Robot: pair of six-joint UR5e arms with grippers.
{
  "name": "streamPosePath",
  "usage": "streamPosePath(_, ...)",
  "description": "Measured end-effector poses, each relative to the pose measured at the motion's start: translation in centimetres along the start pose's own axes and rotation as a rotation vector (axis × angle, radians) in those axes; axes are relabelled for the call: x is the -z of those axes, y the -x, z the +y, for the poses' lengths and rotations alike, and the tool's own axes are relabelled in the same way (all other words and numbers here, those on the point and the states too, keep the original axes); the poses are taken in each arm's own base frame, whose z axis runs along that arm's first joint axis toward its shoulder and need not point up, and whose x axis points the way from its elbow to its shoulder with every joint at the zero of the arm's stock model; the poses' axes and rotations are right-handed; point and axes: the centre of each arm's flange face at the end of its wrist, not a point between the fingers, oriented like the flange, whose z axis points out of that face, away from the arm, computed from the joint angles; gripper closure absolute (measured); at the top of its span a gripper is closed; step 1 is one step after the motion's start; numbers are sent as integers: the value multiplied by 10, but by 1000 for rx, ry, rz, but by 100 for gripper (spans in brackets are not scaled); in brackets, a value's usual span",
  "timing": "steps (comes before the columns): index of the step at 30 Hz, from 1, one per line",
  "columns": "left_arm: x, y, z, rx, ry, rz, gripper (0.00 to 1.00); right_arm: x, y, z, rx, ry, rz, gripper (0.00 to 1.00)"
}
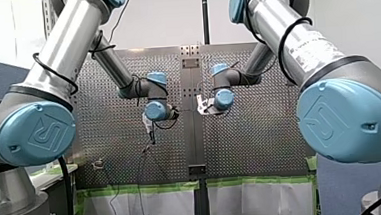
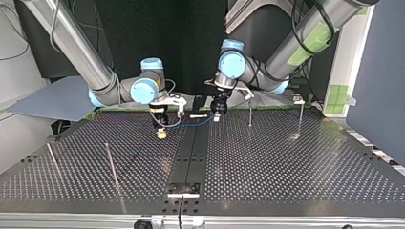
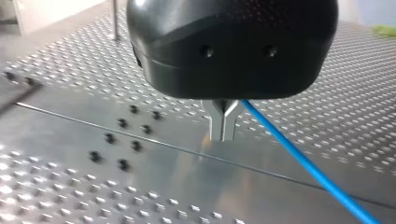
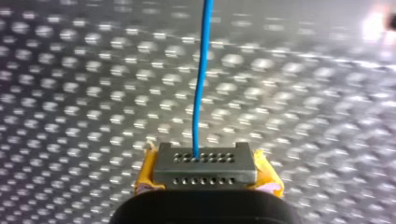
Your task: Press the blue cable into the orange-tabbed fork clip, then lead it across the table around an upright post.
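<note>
Blue cable, appearance: a thin, round, smooth blue cable [image 3: 303,161] of one bright, even colour is being shown, straight and free of kinks along its visible run.
Blue cable, position: it is being held stretched between the two hands, just above the tabletop [image 2: 286,167], on the side of the tabletop nearest the arms.
Left hand: the black left hand [image 3: 223,134] is being clenched on the blue cable. Its metal fingers [image 3: 217,122] are being pressed together, and the cable is being led out slantwise from their root.
Right hand: the right hand [image 4: 205,163] is grasping the blue cable. The cable is being pinched between the yellow pads [image 4: 147,172], at a grey perforated block, and is being led straight ahead.
Upright post: a thin metal upright post [image 2: 250,114] is being shown near the left hand in the top view, apart from the cable.
</note>
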Motion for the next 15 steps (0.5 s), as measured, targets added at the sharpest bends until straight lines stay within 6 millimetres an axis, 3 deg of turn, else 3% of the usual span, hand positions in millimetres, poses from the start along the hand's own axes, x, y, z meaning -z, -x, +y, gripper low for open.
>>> streamPosePath(15,-1,83,-21,27,-21,-92,100,33,-92,8,-21,-3,111,100)
